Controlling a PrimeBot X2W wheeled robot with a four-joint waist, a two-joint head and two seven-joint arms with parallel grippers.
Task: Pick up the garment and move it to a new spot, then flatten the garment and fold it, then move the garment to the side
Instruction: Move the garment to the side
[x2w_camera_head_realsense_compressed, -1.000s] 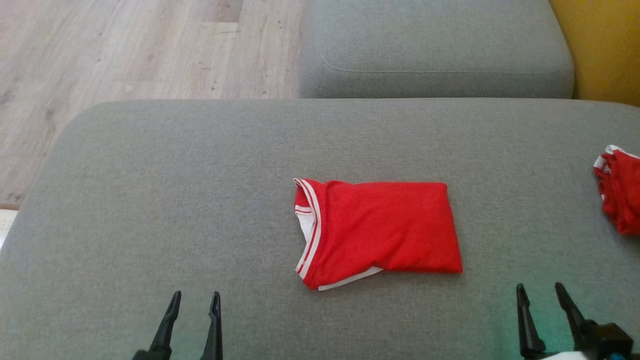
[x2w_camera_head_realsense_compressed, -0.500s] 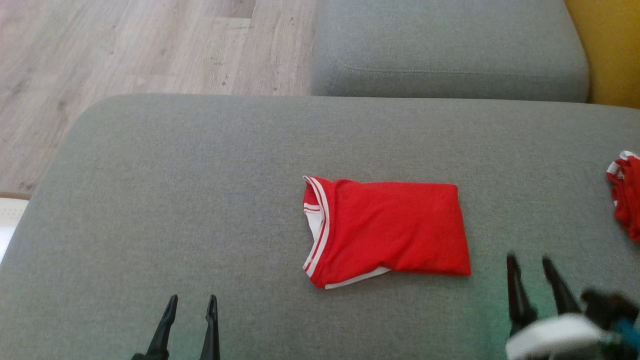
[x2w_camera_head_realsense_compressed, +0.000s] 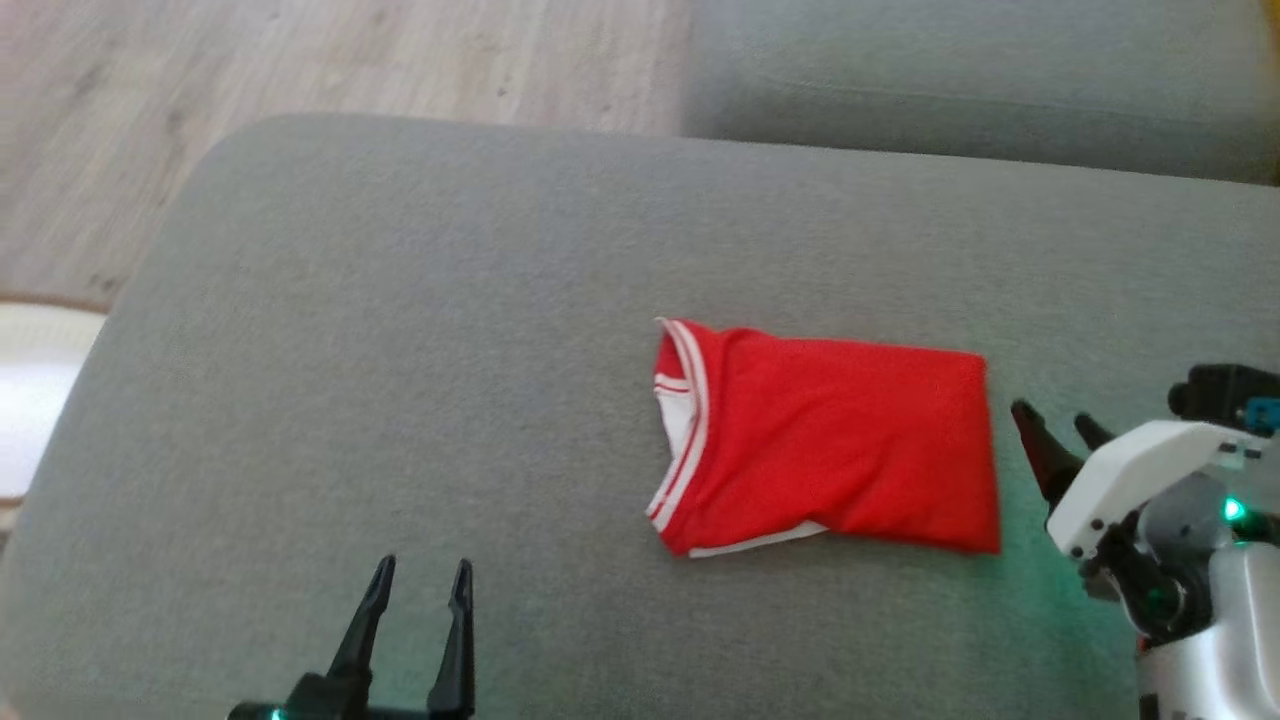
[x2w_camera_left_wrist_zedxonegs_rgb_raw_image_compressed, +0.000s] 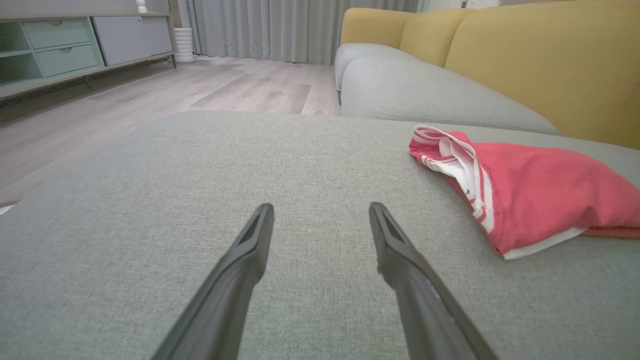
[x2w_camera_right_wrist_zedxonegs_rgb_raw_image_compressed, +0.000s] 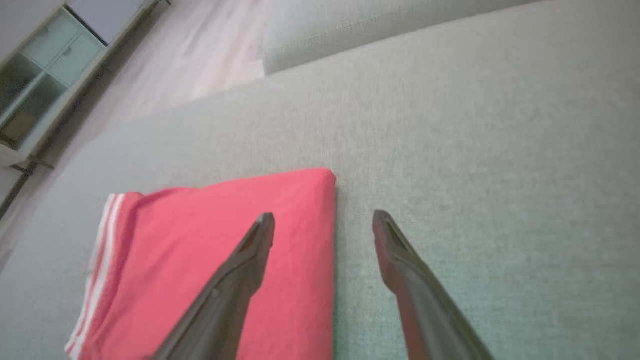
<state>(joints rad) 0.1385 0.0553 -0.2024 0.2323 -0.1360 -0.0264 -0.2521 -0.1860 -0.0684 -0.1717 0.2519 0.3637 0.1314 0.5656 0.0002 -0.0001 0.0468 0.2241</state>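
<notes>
The garment (x2w_camera_head_realsense_compressed: 830, 440) is a red shirt with white-striped trim, folded into a rectangle on the grey cushion (x2w_camera_head_realsense_compressed: 400, 330). My right gripper (x2w_camera_head_realsense_compressed: 1052, 415) hovers open just beyond its right edge. In the right wrist view this gripper (x2w_camera_right_wrist_zedxonegs_rgb_raw_image_compressed: 324, 216) straddles that edge, with one finger over the red garment (x2w_camera_right_wrist_zedxonegs_rgb_raw_image_compressed: 200, 260) and the other over bare cushion. My left gripper (x2w_camera_head_realsense_compressed: 423, 568) is open and empty near the cushion's front, well left of the garment. Seen from the left wrist, the left gripper (x2w_camera_left_wrist_zedxonegs_rgb_raw_image_compressed: 320, 207) has the garment (x2w_camera_left_wrist_zedxonegs_rgb_raw_image_compressed: 540, 195) lying off to its right.
A second grey seat cushion (x2w_camera_head_realsense_compressed: 950, 90) lies beyond the first one. Wooden floor (x2w_camera_head_realsense_compressed: 300, 60) lies past the cushion's left and far edges. A yellow sofa back (x2w_camera_left_wrist_zedxonegs_rgb_raw_image_compressed: 540, 60) rises behind the seats, and a low cabinet (x2w_camera_left_wrist_zedxonegs_rgb_raw_image_compressed: 50, 50) stands across the room.
The head camera has turned, shifting the whole picture. My right arm has advanced from the front edge to the garment's right edge. The left gripper has stayed put and both grippers stay open.
</notes>
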